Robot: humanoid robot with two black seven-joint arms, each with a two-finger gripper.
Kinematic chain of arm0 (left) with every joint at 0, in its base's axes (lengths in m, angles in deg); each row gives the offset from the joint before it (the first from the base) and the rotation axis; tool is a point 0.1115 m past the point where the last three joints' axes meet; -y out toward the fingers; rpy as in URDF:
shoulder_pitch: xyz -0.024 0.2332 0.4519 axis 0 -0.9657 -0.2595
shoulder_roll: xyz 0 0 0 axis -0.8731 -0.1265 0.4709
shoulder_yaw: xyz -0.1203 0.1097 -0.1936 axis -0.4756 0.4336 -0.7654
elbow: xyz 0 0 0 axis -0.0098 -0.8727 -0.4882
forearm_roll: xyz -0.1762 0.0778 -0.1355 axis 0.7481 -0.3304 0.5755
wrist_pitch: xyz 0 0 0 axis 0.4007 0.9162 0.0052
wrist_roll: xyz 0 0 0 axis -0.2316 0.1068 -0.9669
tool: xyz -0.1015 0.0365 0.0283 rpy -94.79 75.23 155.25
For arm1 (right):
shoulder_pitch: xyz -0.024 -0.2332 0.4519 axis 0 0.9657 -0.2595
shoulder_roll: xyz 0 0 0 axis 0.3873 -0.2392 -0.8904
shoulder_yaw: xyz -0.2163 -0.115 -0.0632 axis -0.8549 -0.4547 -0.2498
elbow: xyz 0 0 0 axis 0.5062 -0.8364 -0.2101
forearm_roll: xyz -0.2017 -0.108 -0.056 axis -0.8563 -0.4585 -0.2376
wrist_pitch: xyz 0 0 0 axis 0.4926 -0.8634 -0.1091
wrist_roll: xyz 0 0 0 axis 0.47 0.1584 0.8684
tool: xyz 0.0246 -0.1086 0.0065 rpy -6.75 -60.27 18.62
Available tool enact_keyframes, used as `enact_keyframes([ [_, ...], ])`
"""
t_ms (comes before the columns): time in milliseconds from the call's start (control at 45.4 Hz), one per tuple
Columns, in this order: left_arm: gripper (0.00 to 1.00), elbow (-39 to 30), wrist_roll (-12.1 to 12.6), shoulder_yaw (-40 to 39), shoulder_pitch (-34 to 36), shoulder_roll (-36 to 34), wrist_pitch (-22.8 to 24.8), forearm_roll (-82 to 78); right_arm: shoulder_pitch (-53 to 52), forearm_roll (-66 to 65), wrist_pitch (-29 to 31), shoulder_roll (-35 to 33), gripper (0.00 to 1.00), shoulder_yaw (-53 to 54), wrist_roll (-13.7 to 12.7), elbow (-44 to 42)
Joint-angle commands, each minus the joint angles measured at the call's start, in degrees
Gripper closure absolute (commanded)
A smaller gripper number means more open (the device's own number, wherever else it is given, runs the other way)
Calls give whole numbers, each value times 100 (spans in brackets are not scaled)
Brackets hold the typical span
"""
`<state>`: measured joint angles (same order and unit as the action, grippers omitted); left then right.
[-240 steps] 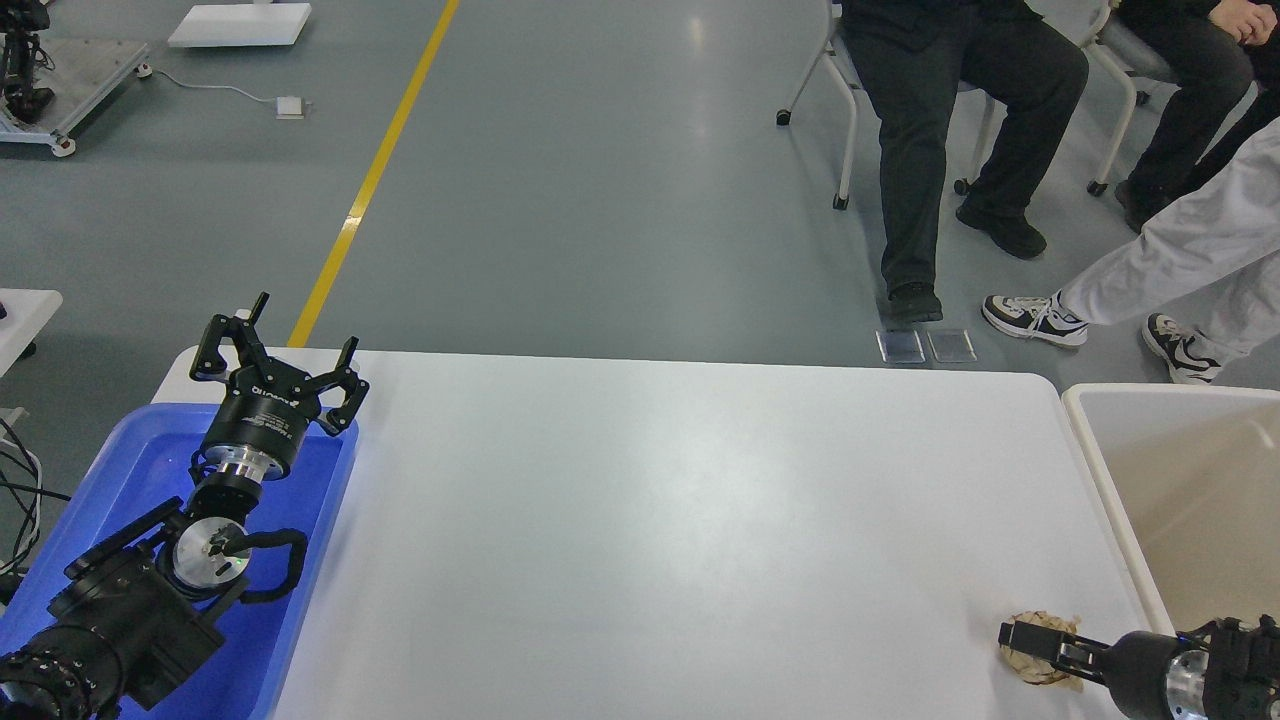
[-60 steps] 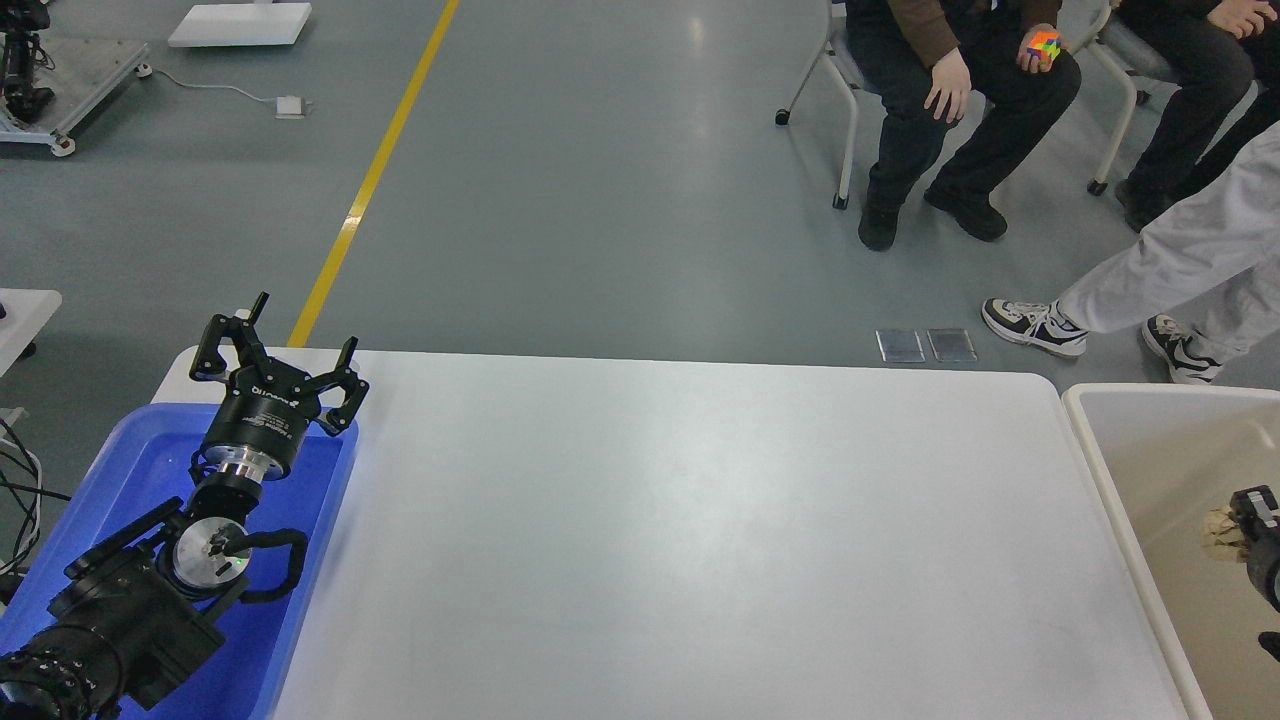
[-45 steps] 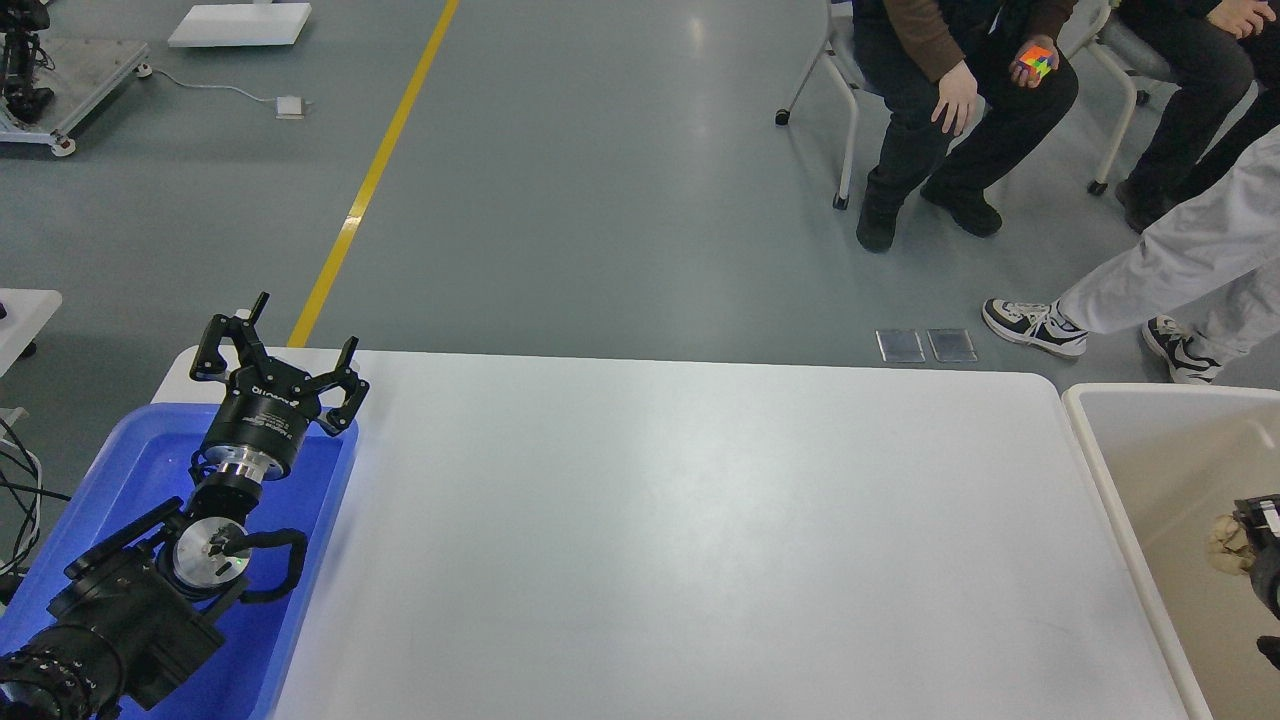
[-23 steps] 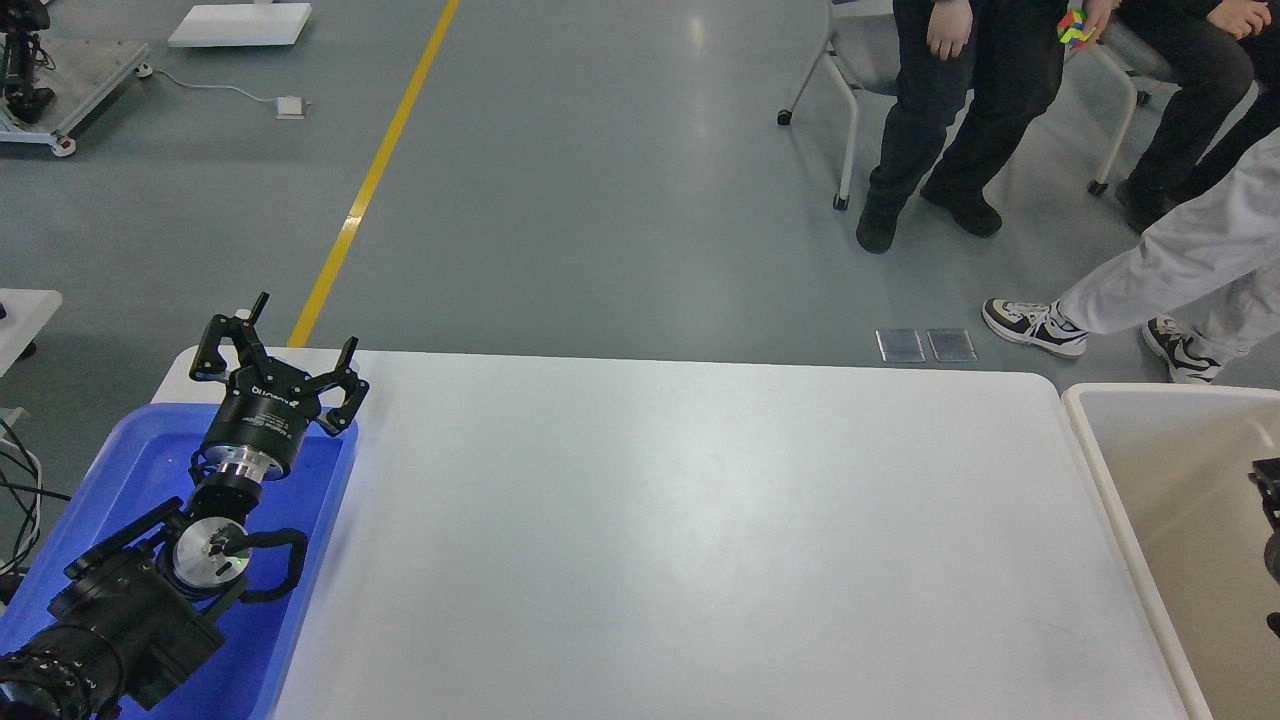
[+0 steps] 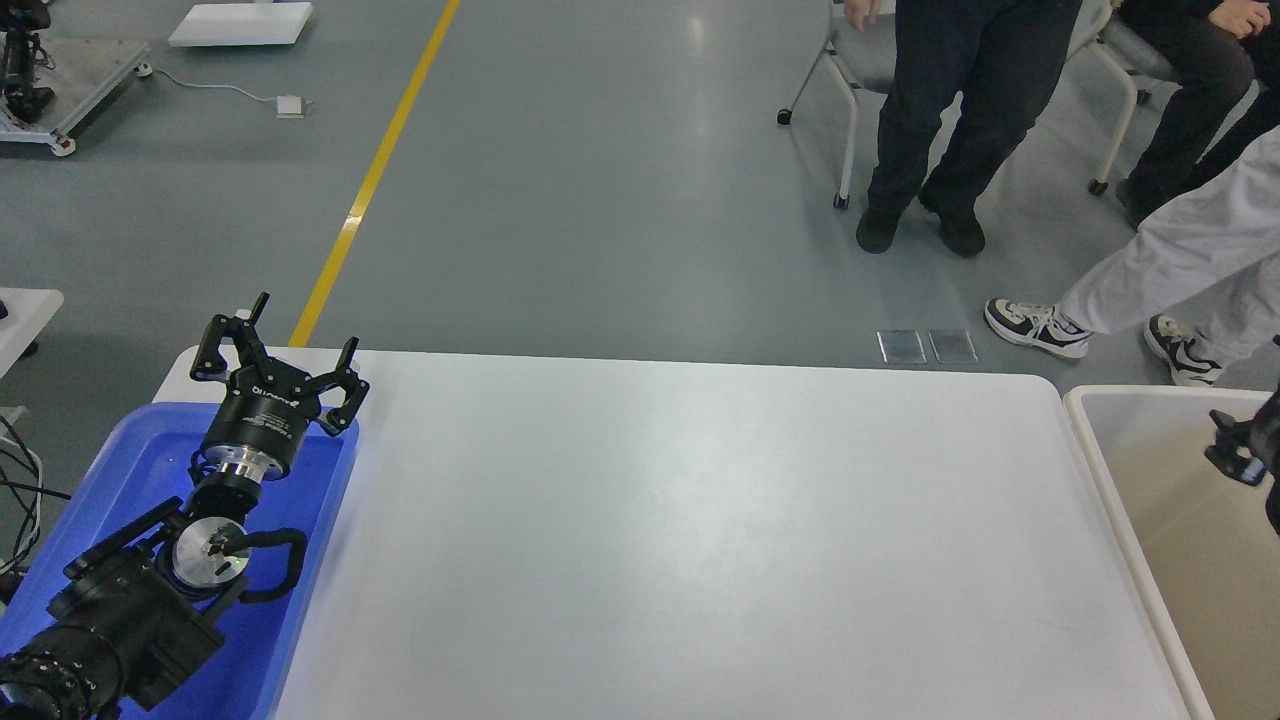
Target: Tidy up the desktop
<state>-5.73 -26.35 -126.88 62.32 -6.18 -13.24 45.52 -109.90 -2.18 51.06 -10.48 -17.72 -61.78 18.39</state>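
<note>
Desktop (image 5: 680, 540) looks tidy: nothing on it that you can see, so little or nothing seems left to do.
Largest first: the white desktop fills mid-frame between the blue tray (image 5: 120, 470) and the beige bin (image 5: 1130, 500). Your left gripper (image 5: 278, 350) hangs over the tray's far corner, jaws spread, holding nothing. Right gripper (image 5: 1238, 455) sits over the bin at the frame edge; can't tell its jaws.

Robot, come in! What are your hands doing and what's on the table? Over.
Left gripper open above blue tray. Right gripper over beige bin, state unclear. Desktop: nothing visible on it.
</note>
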Motion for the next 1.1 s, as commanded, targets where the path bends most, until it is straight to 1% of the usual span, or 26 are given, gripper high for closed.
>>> enact_keyframes([
  [0, 0, 1, 0, 0, 0, 0, -2, 0, -117, 361, 885, 19, 0, 858, -6, 827],
  [154, 0, 1, 0, 0, 0, 0, -2, 0, -372, 361, 982, 547, 0, 867, -6, 1003],
  [463, 0, 1, 0, 0, 0, 0, -2, 0, -785, 361, 965, 2058, 0, 1051, 3, 1003],
  [573, 0, 1, 0, 0, 0, 0, 7, 0, -768, 361, 974, 2471, 0, 1086, 3, 1003],
  [881, 0, 1, 0, 0, 0, 0, -2, 0, -162, 361, 1053, 3087, 0, 1350, 20, 995],
  [1079, 0, 1, 0, 0, 0, 0, 7, 0, 234, 361, 1316, 3184, 0, 1438, 38, 995],
])
